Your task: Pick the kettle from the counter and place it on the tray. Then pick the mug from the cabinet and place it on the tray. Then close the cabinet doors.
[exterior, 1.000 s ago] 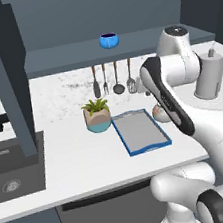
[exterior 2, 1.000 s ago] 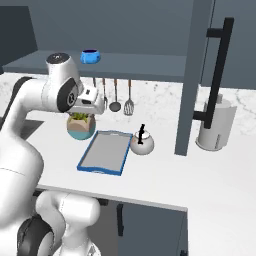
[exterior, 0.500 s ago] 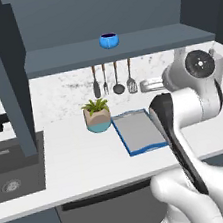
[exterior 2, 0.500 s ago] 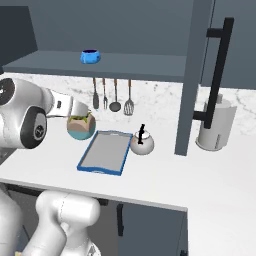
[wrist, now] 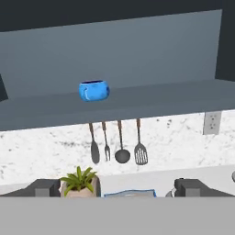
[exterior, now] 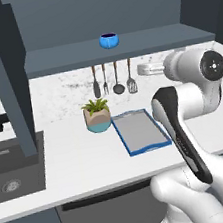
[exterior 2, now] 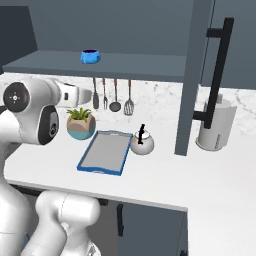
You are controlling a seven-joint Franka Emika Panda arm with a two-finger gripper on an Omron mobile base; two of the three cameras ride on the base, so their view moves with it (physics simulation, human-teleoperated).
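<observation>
The kettle (exterior 2: 141, 143) stands on the white counter (exterior 2: 165, 170), just off the right rim of the blue-rimmed tray (exterior 2: 102, 152) (exterior: 139, 132), which has nothing on it. On the shelf of the open cabinet (exterior 2: 125, 62) sits the blue mug (exterior 2: 90, 56) (exterior: 109, 40) (wrist: 94, 90). My gripper (wrist: 118, 189) is open, its fingertips (wrist: 43, 188) far apart with nothing between them. It faces the back wall from below shelf height, with the mug up and to the left. My arm hides the kettle in the left base view.
A plant pot (exterior 2: 81, 125) (exterior: 97, 116) stands left of the tray. Several utensils (exterior 2: 112, 95) hang on the back wall under the shelf. One open cabinet door (exterior 2: 197, 75) with a black bar handle hangs right of the kettle, another (exterior: 9, 73) left. A paper-towel roll (exterior 2: 216, 125) stands far right, a sink (exterior: 11, 169) far left.
The arm has swung and folded lower, and the hand now points level at the back wall. The jaws have spread a little wider. Kettle, tray and mug have not moved.
</observation>
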